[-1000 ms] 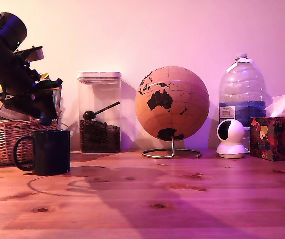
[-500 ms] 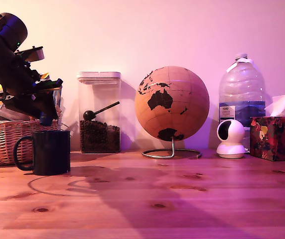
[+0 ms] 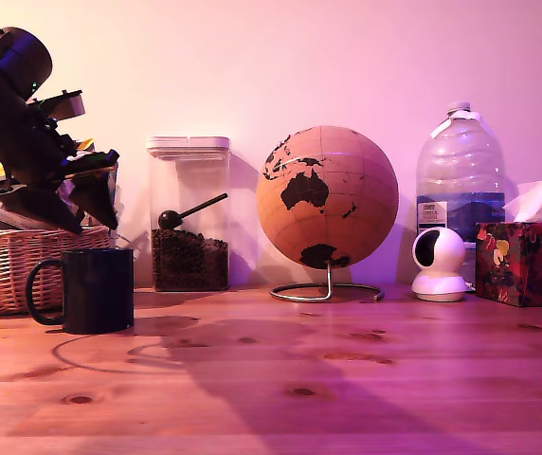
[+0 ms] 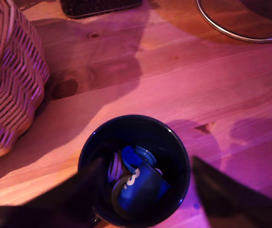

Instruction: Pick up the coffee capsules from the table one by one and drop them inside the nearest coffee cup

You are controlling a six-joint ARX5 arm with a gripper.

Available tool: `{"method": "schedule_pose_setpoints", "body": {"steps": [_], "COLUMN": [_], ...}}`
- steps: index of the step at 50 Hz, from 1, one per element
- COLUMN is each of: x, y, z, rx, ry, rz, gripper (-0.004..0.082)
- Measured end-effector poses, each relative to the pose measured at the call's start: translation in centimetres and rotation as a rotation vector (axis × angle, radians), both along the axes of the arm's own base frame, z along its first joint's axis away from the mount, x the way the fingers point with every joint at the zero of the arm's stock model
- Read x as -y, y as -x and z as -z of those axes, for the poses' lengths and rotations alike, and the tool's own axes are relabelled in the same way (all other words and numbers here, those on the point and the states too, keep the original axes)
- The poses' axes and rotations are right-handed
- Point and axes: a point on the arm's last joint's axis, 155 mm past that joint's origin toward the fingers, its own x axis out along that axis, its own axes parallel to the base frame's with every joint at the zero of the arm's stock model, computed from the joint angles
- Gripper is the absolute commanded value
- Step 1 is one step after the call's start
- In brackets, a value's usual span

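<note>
Surface: a pine table [image 3: 347, 379] with dark knots, pink-lit, against a plain wall.
My jaws: I hang my gripper [image 3: 80, 210] just above the coffee cup [image 3: 96, 289]; my fingers stand apart with nothing between them, and in the wrist view they frame the cup's mouth on either side.
Capsules: several blue coffee capsules [image 4: 138, 183] lie jumbled at the bottom of the cup, one tilted against another. I see none on the bare wood in either view.
Cup: black mug, upright, handle toward 9 o'clock in the exterior view, standing at the exterior view's left.
Step in hand, as I judge it: the drop, with the release apparently made, since my jaws are empty over a filled cup.
Doing it well: I should rise straight up before swinging away, so neither finger clips the rim and tips the mug.
Close by: a wicker basket [image 3: 6, 265] just behind the cup at about 10 o'clock; it leaves little room on that side, so I would leave toward the open table.
Further out: a canister of coffee beans [image 3: 189, 213] at 2 o'clock of the cup, then a cork globe [image 3: 327, 197].
</note>
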Motion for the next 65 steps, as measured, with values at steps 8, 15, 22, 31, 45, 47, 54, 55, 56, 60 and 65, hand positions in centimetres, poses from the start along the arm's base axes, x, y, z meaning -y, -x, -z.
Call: {"method": "schedule_pose_setpoints", "body": {"steps": [8,15,22,31,45,47,54,55,56,60,65], "x": [0.0,0.3,0.7,0.8,0.4,0.3,0.0,0.0,-0.1,-0.4,-0.8], "y": [0.0,0.5,1.4,2.0,5.4,6.0,8.4,8.8,9.1,10.3,11.4], "z": [0.0,0.2,-0.9,-4.5,-5.8,-5.2,-3.2,-3.0,-2.9,-2.8,-3.1], "rx": [-0.001,-0.021,-0.027,0.051,0.125,0.125,0.109,0.109,0.112,0.135,0.174], "ry": [-0.001,0.008,0.026,0.024,0.036,0.036,0.054,0.058,0.059,0.060,0.085], "rz": [0.004,0.019,0.040,0.062,0.059,0.058,0.041,0.036,0.036,0.023,-0.008], "gripper": [0.0396,0.0024,-0.0019,-0.0019,-0.0019,-0.0019,-0.0019,-0.0019,-0.0019,-0.0019,-0.0019]}}
